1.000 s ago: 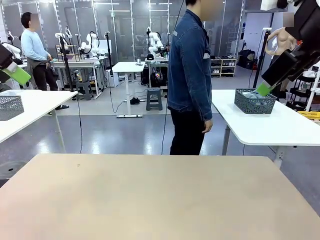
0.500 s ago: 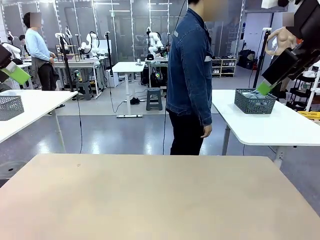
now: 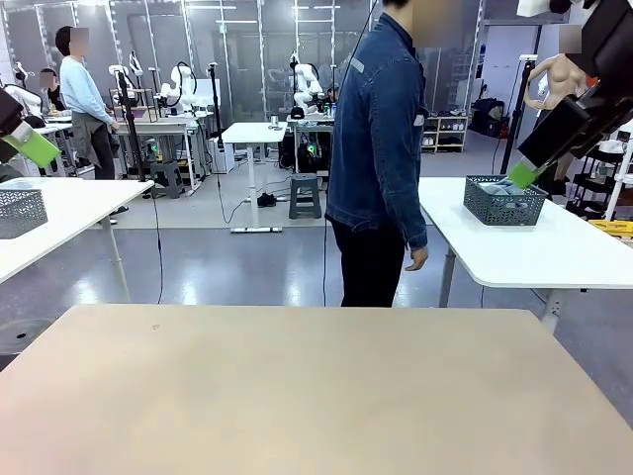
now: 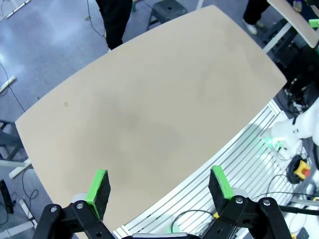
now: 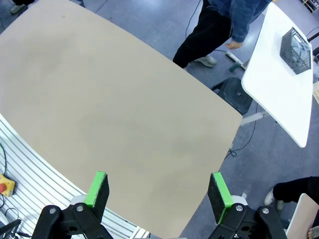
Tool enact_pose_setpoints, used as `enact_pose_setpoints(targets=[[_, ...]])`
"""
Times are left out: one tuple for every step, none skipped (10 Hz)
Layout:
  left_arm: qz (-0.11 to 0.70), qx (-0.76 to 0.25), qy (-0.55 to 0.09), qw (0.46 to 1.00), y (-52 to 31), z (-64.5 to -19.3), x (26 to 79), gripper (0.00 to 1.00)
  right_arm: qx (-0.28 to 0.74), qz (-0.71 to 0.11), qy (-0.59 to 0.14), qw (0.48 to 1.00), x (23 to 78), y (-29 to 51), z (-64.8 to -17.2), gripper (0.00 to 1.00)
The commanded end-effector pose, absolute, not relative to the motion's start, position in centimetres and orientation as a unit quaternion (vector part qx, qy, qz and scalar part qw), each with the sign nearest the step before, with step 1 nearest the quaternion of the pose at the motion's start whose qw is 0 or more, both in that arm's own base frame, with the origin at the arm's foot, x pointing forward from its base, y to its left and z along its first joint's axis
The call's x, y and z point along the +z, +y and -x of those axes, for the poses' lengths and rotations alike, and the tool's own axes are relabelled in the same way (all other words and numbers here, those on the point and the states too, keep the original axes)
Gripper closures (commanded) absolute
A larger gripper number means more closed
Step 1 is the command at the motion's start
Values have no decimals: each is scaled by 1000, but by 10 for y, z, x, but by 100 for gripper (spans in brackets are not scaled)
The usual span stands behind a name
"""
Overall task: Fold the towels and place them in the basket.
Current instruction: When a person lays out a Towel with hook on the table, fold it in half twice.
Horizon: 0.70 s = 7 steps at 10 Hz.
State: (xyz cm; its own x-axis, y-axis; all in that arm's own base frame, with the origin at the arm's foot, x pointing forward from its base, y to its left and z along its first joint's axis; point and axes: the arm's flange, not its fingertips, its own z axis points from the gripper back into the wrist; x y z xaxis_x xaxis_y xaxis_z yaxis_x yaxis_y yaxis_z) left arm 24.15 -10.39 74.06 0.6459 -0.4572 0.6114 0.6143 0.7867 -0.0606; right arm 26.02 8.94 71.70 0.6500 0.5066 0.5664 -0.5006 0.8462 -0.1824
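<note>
Tan tabletop (image 3: 316, 396) is overlooked by both arms; the left gripper (image 4: 159, 180) and right gripper (image 5: 158, 184) are spread wide, nothing held. The basket (image 3: 504, 203) is set on a white table (image 3: 564, 252) beyond the tabletop's far-right corner, crumpled grey-blue cloth inside. Folding is judged unstarted: towels must be brought first. Free room is left to every edge; a person (image 3: 381, 148) is stationed at the far one.

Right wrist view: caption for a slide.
Open right gripper above the tan table; person at its far edge, basket on a white table.
</note>
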Motion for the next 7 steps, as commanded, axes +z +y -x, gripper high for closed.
enact_pose_setpoints(targets=[[134,-304,-298,895,-103,-239,742,0,276,4,-317,908,718,88,-259,0],[134,-304,-298,895,-103,-239,742,0,276,4,-317,908,718,88,-259,0],[134,-304,-298,895,-103,-239,742,0,276,4,-317,908,718,88,-259,0],[134,-304,-298,895,-103,-239,742,0,276,4,-317,908,718,88,-259,0],[134,-304,-298,895,-103,-239,742,0,276,4,-317,908,718,88,-259,0],[134,-304,-298,895,-103,-239,742,0,276,4,-317,908,718,88,-259,0],[134,-304,-298,895,-103,-239,742,0,276,4,-317,908,718,88,-259,0]])
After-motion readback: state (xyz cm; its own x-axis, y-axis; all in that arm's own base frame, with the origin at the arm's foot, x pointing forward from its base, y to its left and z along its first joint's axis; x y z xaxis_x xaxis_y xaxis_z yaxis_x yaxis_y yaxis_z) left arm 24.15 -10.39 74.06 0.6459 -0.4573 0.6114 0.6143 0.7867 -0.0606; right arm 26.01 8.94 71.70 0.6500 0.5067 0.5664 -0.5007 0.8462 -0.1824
